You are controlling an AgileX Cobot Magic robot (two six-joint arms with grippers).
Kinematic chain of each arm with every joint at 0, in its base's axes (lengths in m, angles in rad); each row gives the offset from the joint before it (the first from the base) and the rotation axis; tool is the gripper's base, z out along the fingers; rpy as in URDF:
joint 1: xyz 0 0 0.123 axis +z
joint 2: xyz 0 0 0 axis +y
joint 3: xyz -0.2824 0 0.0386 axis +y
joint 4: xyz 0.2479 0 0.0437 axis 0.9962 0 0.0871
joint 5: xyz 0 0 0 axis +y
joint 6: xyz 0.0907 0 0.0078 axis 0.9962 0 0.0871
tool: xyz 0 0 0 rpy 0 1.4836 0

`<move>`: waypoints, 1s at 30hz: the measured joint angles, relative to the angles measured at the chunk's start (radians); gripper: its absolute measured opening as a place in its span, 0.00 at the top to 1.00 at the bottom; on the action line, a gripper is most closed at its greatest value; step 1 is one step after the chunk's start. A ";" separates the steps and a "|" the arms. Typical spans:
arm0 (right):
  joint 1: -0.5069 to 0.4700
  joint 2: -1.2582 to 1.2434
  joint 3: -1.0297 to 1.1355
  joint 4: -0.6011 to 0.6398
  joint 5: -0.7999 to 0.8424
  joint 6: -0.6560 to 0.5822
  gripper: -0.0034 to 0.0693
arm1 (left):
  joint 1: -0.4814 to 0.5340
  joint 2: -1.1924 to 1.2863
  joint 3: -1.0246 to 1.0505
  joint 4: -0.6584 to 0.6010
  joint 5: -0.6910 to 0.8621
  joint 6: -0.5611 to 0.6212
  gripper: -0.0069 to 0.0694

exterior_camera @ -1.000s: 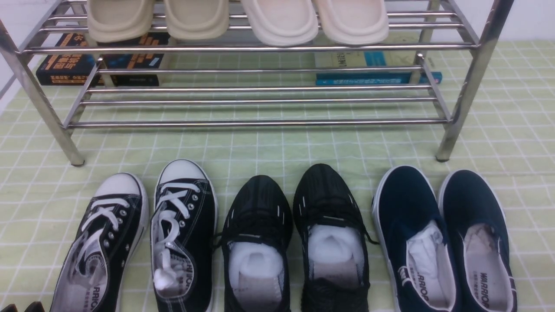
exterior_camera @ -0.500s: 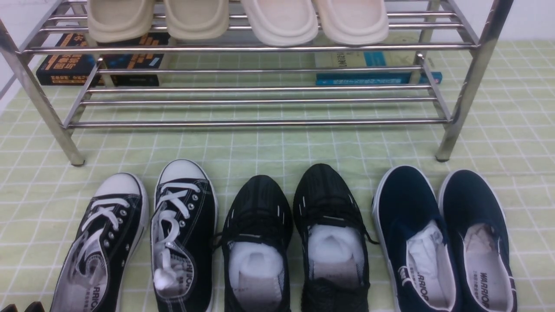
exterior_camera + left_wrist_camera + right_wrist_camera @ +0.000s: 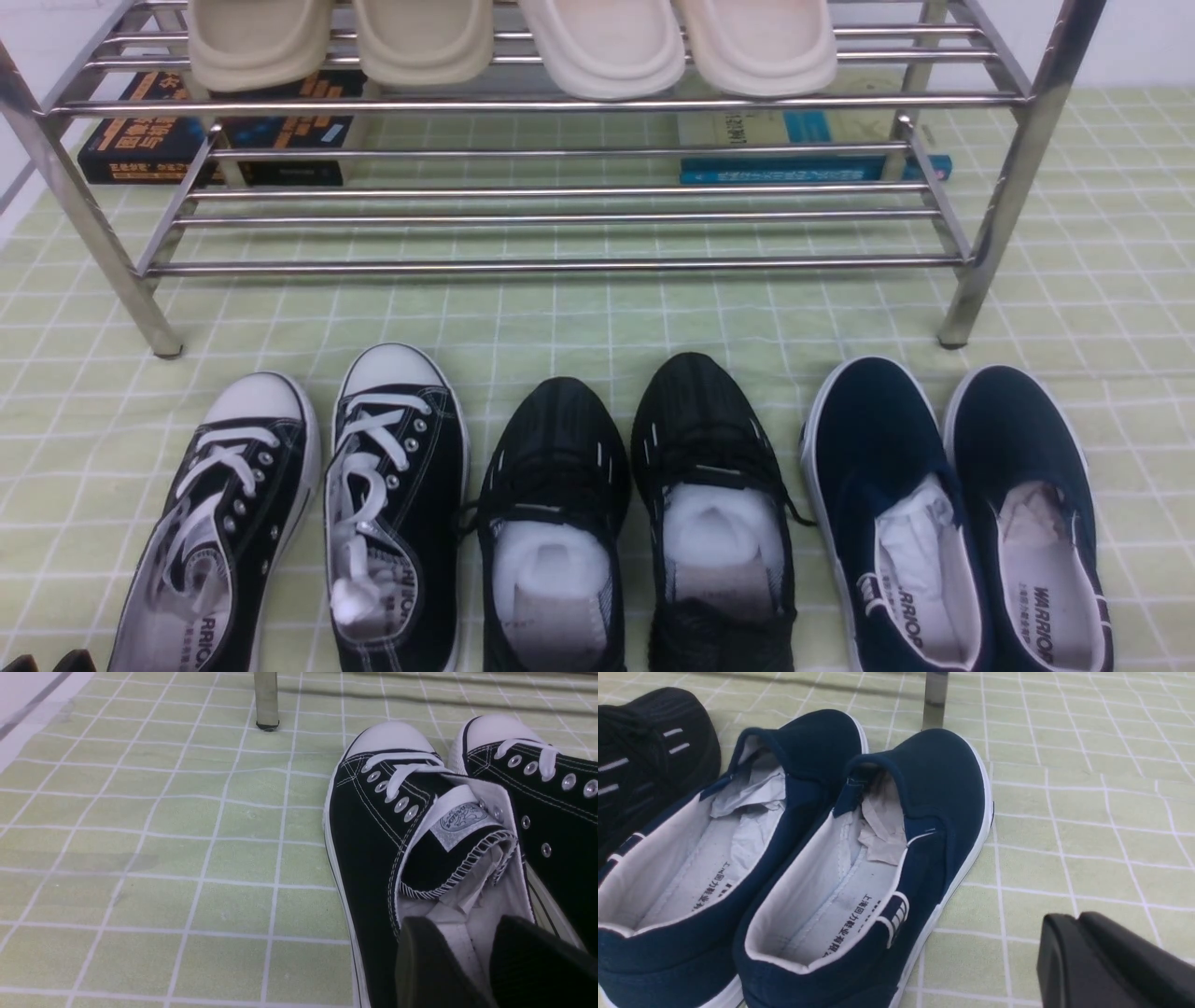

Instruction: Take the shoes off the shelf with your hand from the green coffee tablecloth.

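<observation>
The left gripper (image 3: 467,933) hangs over the heel opening of the left lace-up (image 3: 397,485), its 2 fingers (image 3: 420,956) apart with only lining showing between them, so it is open and holds nothing. If it dips or closes here it could pinch the lining or the folded-down tongue and drag the wrong shoe across the cloth (image 3: 560,317), which already shows slight ripples and would bunch easily. Next in the row, the mesh trainers (image 3: 560,439) sit close against their neighbours on both sides; a push at either end of the row would likely travel into them. The shoes (image 3: 878,429), the navy pair, stand side by side on the cloth at the right end of the row, toes toward the shelf (image 3: 560,266) and clear of its bars, so I judge the job all but finished and the main danger now is disturbing it. The right gripper (image 3: 1078,933) hovers low just beside the outer navy shoe, not touching it, its fingers lying together with no gap I can see and nothing held. A sideways swing toward the pair would knock that shoe into its mate, and a careless move forward could strike the shelf's front right leg, which stands just beyond the toes, and rattle the slippers (image 3: 607,47) on the top tier.
</observation>
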State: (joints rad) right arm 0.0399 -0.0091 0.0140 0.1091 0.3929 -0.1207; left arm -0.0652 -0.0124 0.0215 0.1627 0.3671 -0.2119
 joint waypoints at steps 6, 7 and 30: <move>0.000 0.000 0.000 0.000 0.000 0.000 0.87 | 0.000 0.000 0.000 0.000 0.000 0.000 0.59; 0.000 0.000 0.000 0.000 0.000 0.000 0.87 | 0.000 0.000 0.000 0.000 0.000 0.000 0.59; 0.000 0.000 0.000 0.000 0.000 -0.001 0.83 | 0.000 0.000 0.000 0.000 0.000 0.000 0.59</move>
State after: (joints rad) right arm 0.0399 -0.0091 0.0140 0.1091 0.3929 -0.1215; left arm -0.0652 -0.0124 0.0215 0.1627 0.3671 -0.2119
